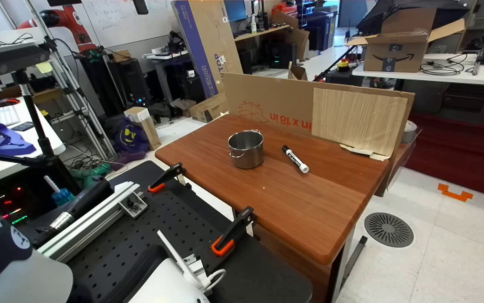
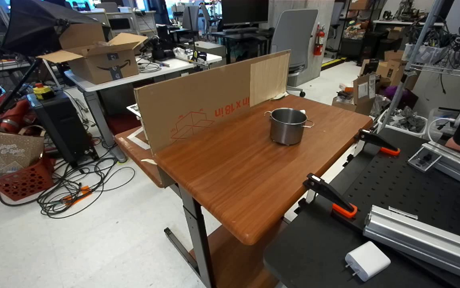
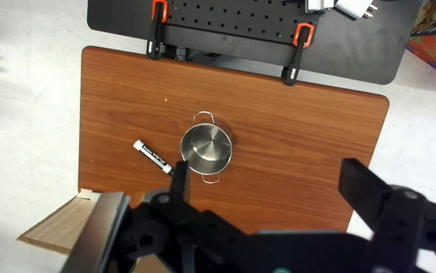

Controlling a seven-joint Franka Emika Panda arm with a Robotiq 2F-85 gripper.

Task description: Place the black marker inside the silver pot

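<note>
The silver pot point(image 1: 247, 152) stands upright on the brown table point(image 1: 267, 202), with thin wire handles. It also shows in an exterior view point(image 2: 287, 130) and in the wrist view point(image 3: 207, 149), where its inside looks empty. The black marker point(image 1: 295, 160), with a white label and white end, lies flat beside the pot, apart from it. In the wrist view the marker point(image 3: 152, 156) is left of the pot, its dark cap partly hidden by a finger. In an exterior view the pot hides most of the marker. My gripper point(image 3: 265, 163) is open and empty, above the table.
A cardboard panel point(image 1: 273, 99) stands along one long table edge. Two black clamps with orange pads point(image 1: 235, 229) point(image 1: 167, 176) grip the opposite edge, beside a black perforated board point(image 1: 174, 227). A white charger point(image 2: 368, 261) lies on the smooth black surface beside that board.
</note>
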